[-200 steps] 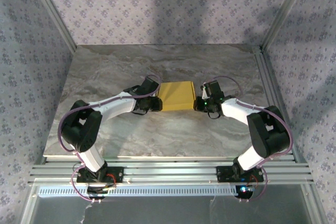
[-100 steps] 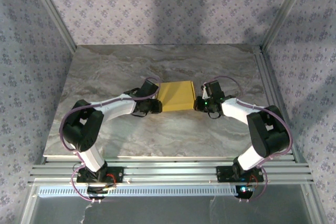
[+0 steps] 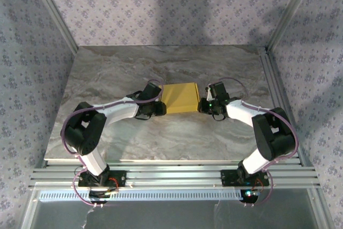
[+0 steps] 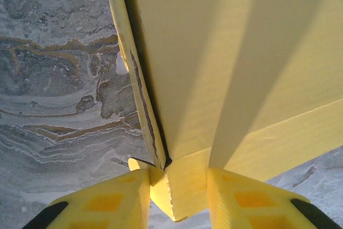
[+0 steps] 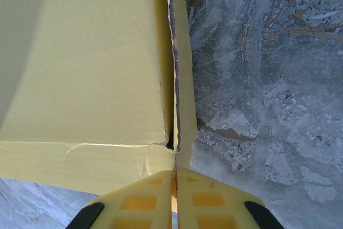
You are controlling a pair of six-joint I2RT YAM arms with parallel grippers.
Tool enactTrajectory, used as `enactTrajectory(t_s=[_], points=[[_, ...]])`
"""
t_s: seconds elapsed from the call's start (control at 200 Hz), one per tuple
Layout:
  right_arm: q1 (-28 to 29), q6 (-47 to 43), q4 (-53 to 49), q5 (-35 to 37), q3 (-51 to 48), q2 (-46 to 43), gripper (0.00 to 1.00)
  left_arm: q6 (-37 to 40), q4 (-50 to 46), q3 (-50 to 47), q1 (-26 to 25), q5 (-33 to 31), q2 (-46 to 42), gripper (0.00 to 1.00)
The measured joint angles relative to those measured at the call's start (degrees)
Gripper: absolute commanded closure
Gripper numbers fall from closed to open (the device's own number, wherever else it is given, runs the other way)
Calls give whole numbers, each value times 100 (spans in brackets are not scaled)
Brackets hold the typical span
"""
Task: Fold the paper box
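- The marble-patterned table (image 3: 107,79) carries everything, with floral-papered walls (image 3: 161,4) on its left, far and right sides.
- The left arm (image 3: 107,112) reaches from its base at the near edge toward the middle of the table. The right arm (image 3: 252,115) reaches in the same way from the other side.
- The paper box (image 3: 180,97) lies flat near the middle of the table, yellow side out and already in its rectangular folded shape. It sits between the two grippers.
- The left gripper (image 3: 159,108) is at the box's near left corner. In the left wrist view its yellow fingers (image 4: 115,199) stand partly apart with that corner (image 4: 185,186) between them, not yet pinched.
- The right gripper (image 3: 202,105) is at the box's right end. In the right wrist view its fingers (image 5: 211,199) are pressed almost together, and a thin edge of the box's side wall (image 5: 181,79) runs down between them.
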Motion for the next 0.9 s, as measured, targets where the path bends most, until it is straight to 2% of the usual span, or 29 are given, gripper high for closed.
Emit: enactTrajectory(t_s=[0.68,0.899], points=[[-39,24,-92,-44,48,11,91,-83,256,-149,2,66,-2,83],[-70,20,-133,-50,127,48,91,-61,254,-149,2,63,-2,84]])
